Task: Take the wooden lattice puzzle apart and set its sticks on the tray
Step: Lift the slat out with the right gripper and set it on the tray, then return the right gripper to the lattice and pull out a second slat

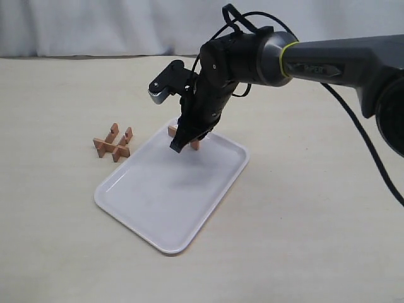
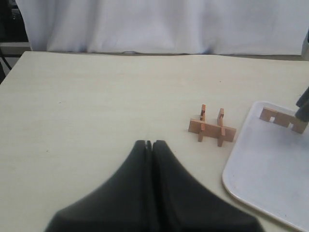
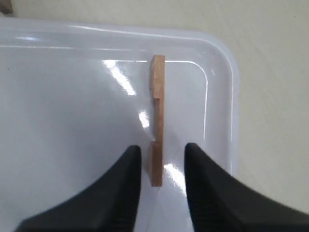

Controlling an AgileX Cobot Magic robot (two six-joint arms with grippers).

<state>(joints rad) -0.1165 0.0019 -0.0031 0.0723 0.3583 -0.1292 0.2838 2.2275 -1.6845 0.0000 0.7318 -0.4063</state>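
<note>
The wooden lattice puzzle (image 1: 113, 142) (image 2: 212, 126) stands on the table just left of the tray, with three sticks still interlocked. The white tray (image 1: 158, 202) (image 2: 260, 179) (image 3: 72, 96) holds one loose stick (image 1: 172, 130) (image 2: 282, 119) (image 3: 157, 111), which stands on its edge near the far corner. My right gripper (image 1: 180, 144) (image 3: 162, 146) hangs over that corner, open, its fingers on either side of the stick's end with a gap on both sides. My left gripper (image 2: 149, 142) is shut on nothing, over bare table short of the puzzle. It is out of the exterior view.
A white curtain (image 1: 95, 25) hangs behind the far edge of the beige table (image 1: 303, 221). The right arm's black cable (image 1: 363, 145) droops at the right.
</note>
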